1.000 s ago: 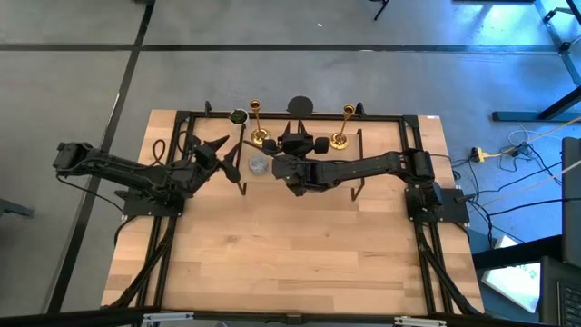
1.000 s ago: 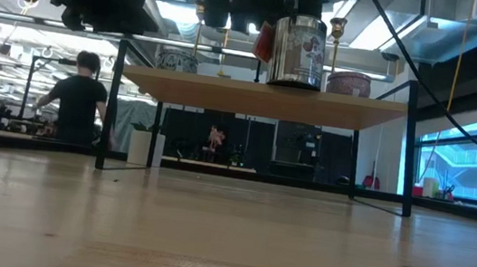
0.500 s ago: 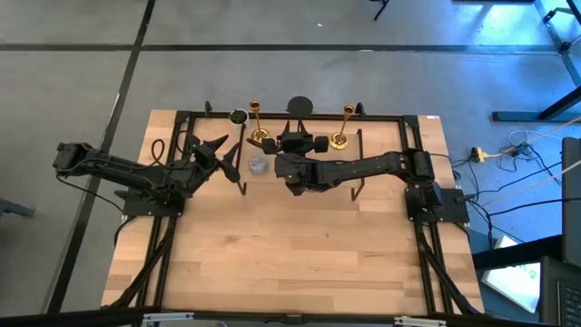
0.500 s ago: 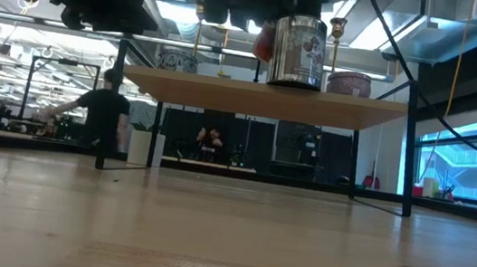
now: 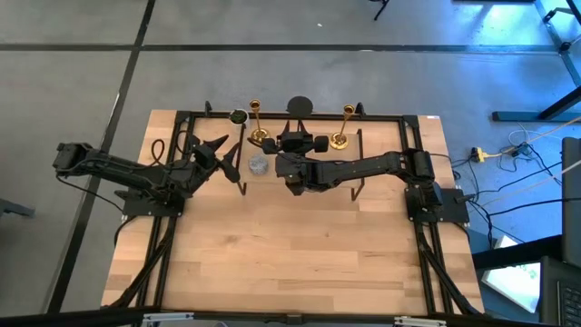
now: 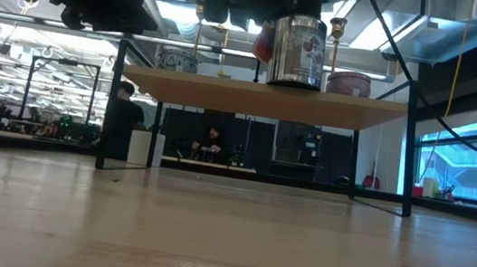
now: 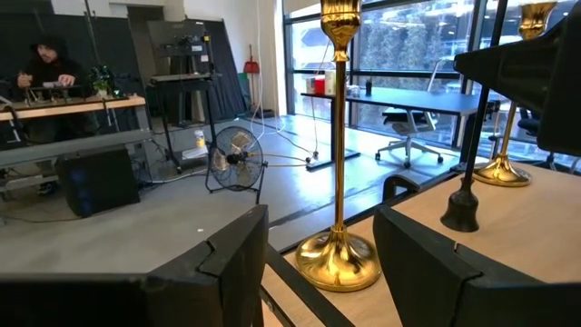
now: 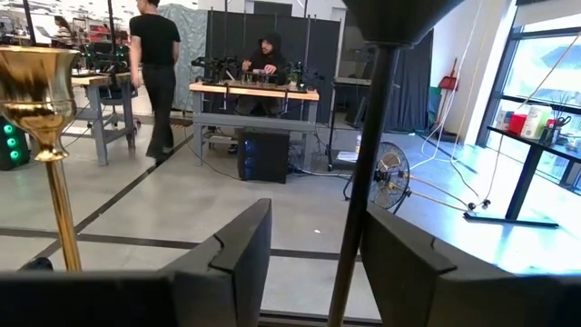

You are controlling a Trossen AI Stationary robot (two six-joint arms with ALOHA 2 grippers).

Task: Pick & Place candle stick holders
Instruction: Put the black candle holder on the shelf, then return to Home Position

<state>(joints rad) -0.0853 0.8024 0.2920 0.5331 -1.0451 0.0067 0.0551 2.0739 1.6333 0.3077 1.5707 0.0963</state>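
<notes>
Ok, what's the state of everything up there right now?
Left candle stick holder: upright on shelf, unheld.
Right candle stick holder: upright on shelf, unheld.
Silver tin: upright on shelf.
Left claw: open, empty, facing left holder's base.
Right claw: open, empty.

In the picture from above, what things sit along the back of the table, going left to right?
Left gripper → small round white pot with green inside → first gold candlestick → black round disc → second gold candlestick. The silver tin and right gripper are left out, since they overlap others in the order.
</notes>
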